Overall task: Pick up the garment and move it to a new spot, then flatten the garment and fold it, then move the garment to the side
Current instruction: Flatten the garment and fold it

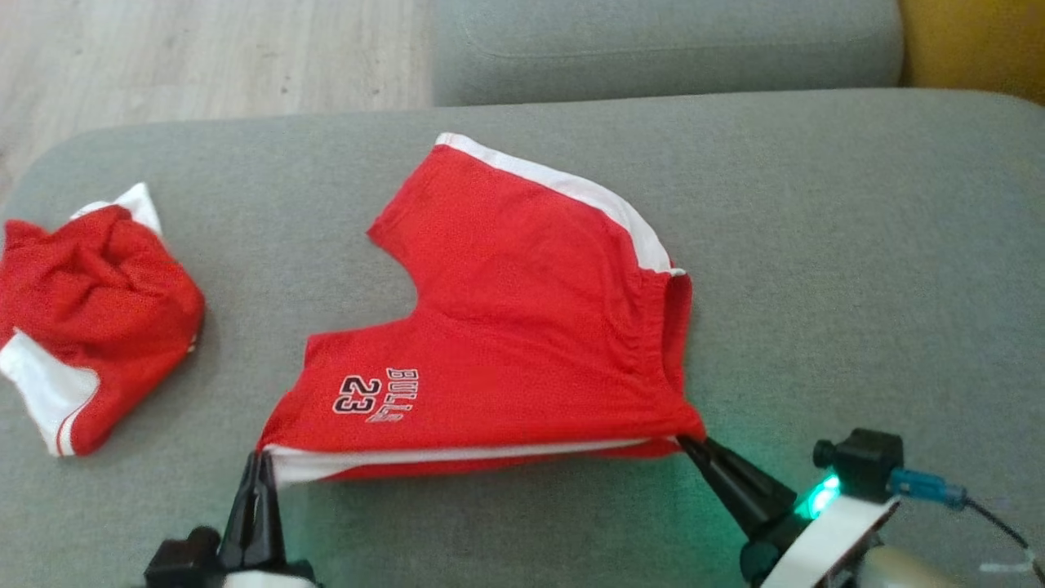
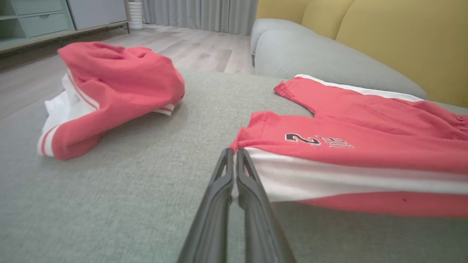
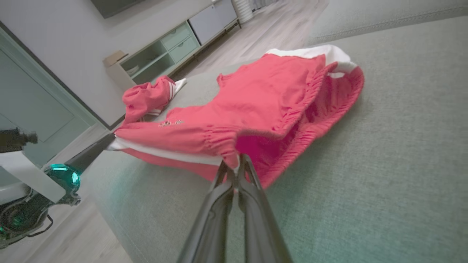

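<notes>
While its near edge is pinched at both ends, the red shorts (image 1: 522, 327) are spread over the middle of the grey cushion (image 1: 857, 286).
The left gripper (image 1: 261, 461) is closed on the leg-hem corner beside the white side stripe, and the right gripper (image 1: 687, 441) is closed on the waistband corner, both at the cushion's near side. The edge between them is drawn fairly straight and raised a little off the cushion. The cloth is judged light, thin and limp, not fragile. Sagging and bunching are to be expected wherever it is unsupported, so the corners and the gathered waistband are thought the surest holds. A second, crumpled garment (image 1: 90, 327) is seen lying at the cushion's left end. Beyond the cushion a shelf unit (image 3: 157, 54) with drawers is seen, and what is kept on its shelves is too small to be told.
</notes>
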